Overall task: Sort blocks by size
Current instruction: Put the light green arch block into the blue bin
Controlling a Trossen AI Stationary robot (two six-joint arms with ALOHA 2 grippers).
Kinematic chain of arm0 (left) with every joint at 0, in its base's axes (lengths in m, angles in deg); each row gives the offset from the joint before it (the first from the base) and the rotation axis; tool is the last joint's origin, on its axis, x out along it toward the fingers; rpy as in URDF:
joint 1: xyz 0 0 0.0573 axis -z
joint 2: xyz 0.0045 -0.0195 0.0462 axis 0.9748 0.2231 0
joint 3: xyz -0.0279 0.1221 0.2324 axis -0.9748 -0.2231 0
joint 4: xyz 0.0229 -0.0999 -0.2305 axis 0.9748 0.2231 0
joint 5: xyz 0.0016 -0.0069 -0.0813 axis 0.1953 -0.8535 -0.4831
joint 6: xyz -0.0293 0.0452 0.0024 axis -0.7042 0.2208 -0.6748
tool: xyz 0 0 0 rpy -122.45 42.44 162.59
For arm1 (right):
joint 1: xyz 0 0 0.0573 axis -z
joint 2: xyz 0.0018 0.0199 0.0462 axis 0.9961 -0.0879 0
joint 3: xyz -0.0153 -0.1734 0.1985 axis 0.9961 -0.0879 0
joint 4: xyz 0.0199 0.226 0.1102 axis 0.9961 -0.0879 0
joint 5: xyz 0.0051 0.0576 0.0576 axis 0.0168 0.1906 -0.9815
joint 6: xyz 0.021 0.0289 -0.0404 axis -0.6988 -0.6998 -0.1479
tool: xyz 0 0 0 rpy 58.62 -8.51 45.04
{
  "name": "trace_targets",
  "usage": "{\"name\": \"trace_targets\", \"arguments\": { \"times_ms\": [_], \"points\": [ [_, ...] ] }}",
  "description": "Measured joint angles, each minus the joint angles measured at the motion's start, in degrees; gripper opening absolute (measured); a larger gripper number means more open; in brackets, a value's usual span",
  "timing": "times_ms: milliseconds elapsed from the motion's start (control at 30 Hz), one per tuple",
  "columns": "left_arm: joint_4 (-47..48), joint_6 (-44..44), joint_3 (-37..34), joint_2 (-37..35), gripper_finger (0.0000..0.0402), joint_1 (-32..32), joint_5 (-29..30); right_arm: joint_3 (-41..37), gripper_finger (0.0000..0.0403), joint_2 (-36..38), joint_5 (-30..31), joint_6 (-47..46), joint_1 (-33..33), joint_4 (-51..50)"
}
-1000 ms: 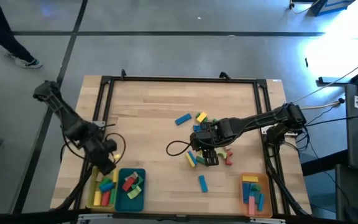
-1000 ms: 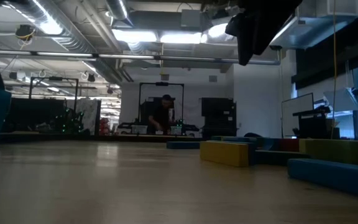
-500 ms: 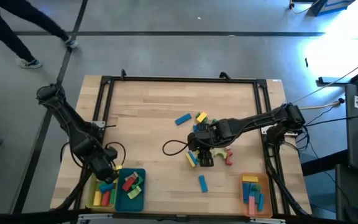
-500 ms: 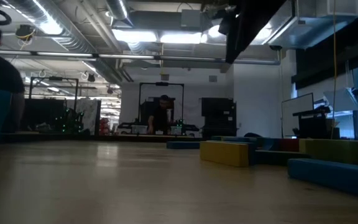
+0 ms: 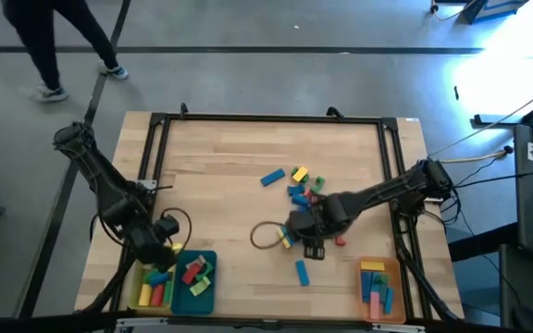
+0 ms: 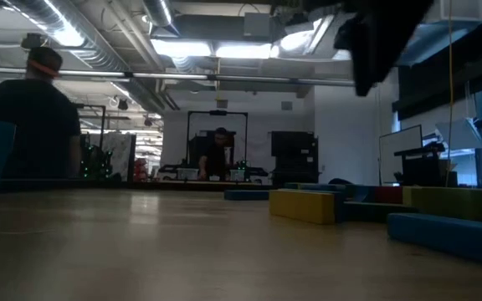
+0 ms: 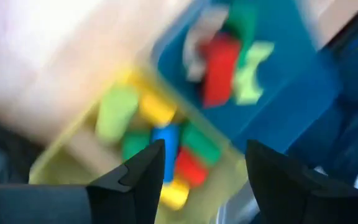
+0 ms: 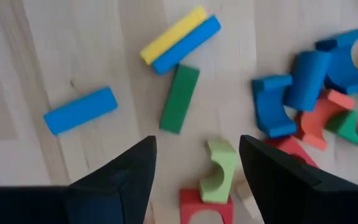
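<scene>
High view: the left gripper (image 5: pixel 158 252) is seen at the near-left corner of the table (image 5: pixel 220 176), over the yellow tray (image 5: pixel 141 294), with the teal tray (image 5: pixel 198 292) just beside it. The right gripper (image 5: pixel 311 242) is placed over the loose blocks (image 5: pixel 296 181) scattered around the table's middle, and an orange tray (image 5: pixel 378 291) with sorted pieces is seen at the near-right corner. A person (image 5: pixel 58 37) is visible on the floor beyond the table.

Left wrist view: the fingers (image 7: pixel 138 177) are shown spread apart with nothing between them, above the tray's mixed pieces.

Right wrist view: the jaws are shown wide and empty, with a pale green arch (image 8: pixel 218 169) in the gap, touching a red arch (image 8: pixel 202 209); a green bar (image 8: pixel 179 98) and a lone blue bar (image 8: pixel 80 110) lie farther off.

Low view: neither tray's contents can be seen; a yellow block (image 6: pixel 305 204) and a blue one (image 6: pixel 446 235) are shown among others on the tabletop.
</scene>
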State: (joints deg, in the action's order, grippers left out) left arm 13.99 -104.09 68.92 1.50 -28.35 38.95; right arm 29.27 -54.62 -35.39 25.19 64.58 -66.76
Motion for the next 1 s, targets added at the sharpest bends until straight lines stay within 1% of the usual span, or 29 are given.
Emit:
{"name": "trace_targets", "arguments": {
  "times_ms": [100,200,300,467,633,733,900,1000],
  "points": [
    [-1.3,2.2,0.4,-1.2,0.02,-1.5,8.6,-0.4,0.0232,0.0,2.7,-0.9,-2.5,-2.4],
    [-5.3,6.1,0.5,-1.6,0.0199,-3.8,16.7,-2.0,0.0232,0.0,3.3,-3.2,-4.0,-4.8],
    [-9.7,11.6,0.5,-1.6,0.0198,-6.6,21.7,-4.6,0.0232,0.0,3.3,-4.1,-4.4,-7.9],
    [-12.5,21.2,0.5,-1.6,0.0198,-11.0,26.1,-10.1,0.0232,0.0,2.9,-4.9,-4.2,-8.4],
    [-12.3,25.7,0.5,-1.1,0.0198,-14.7,30.7,-14.5,0.0232,0.0,3.5,-3.7,-3.8,-5.2],
    [-12.8,27.1,0.2,-0.5,0.0198,-16.6,31.3,-17.5,0.0232,0.1,4.2,-3.4,-2.7,-4.4],
    [-13.5,28.6,0.2,1.7,0.0198,-18.1,31.4,-22.3,0.0232,0.1,4.0,-3.3,0.0,-0.4],
    [-13.5,28.6,0.2,3.5,0.0198,-18.5,31.4,-23.2,0.0232,0.2,2.3,-2.0,1.3,1.3]
  ]
}}
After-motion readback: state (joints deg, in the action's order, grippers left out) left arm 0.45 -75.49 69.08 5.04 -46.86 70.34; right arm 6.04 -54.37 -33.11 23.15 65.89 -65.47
